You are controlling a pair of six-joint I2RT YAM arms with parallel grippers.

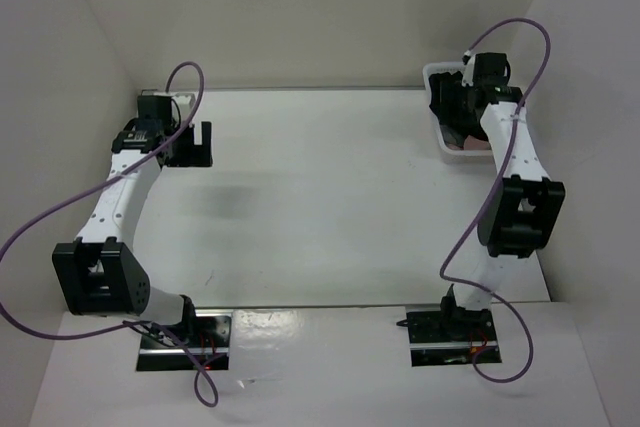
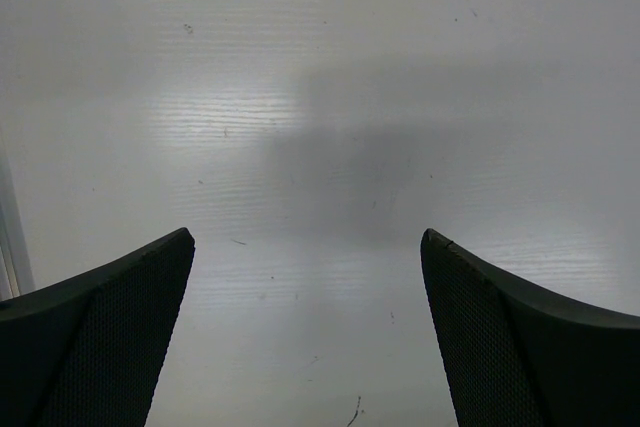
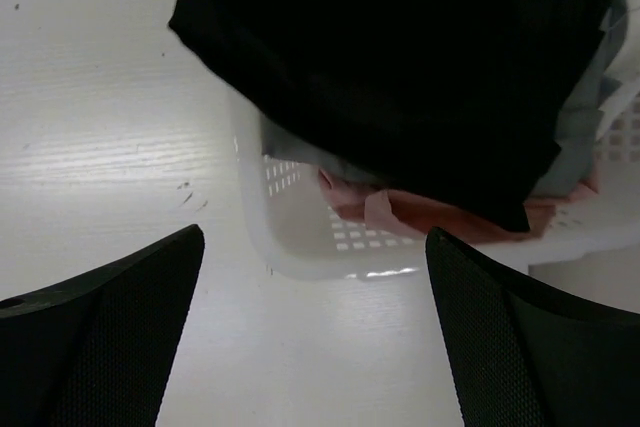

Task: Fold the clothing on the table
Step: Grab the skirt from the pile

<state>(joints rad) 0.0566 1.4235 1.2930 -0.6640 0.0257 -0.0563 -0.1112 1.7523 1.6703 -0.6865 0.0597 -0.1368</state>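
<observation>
Black cloth (image 3: 400, 67) is draped over a basket (image 3: 300, 247) at upper right, the right hand (image 3: 313, 237) held wide above it, the left hand (image 2: 306, 235) wide over the desk (image 2: 320, 97).

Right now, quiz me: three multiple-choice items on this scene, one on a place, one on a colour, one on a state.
1. Where is the basket?
A. far right of the table
B. far left
C. between the arm bases

2. What colour lies under the black cloth in it?
A. green
B. pink
C. yellow

3. How is the right gripper?
A. shut on cloth
B. shut, empty
C. open, empty

Answers:
1 A: the top view has it at the table's far right edge.
2 B: pink cloth shows below the black one's edge.
3 C: its fingers stand wide apart, gripping nothing.
</observation>
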